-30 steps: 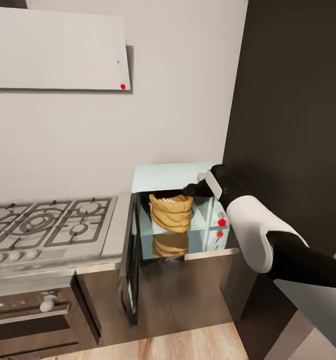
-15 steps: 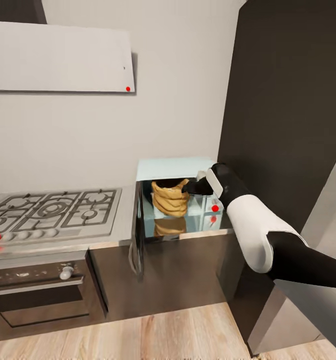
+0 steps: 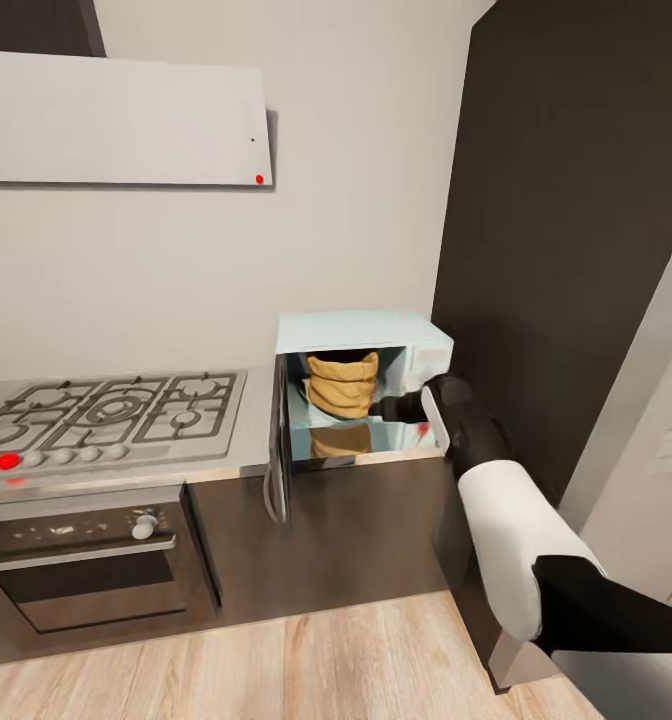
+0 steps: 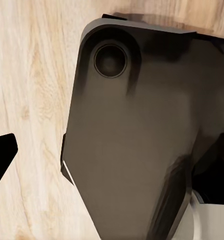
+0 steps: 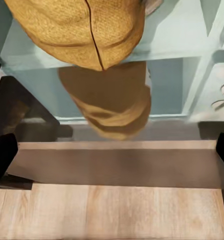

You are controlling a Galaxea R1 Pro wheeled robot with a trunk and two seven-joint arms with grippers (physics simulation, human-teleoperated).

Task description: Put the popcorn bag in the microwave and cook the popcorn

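Popcorn bag [image 3: 342, 384] upright inside microwave [image 3: 362, 388], door open.
Right gripper [image 3: 390, 408] just outside cavity mouth, jaws spread, holding nothing; placed clear for shutting door next.

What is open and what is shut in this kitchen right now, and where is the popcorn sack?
microwave: door swung open.
popcorn bag: upright inside the microwave, not held.
right gripper: open, empty, in front of the microwave.
oven: door shut.
gas hob: nothing on its grates.
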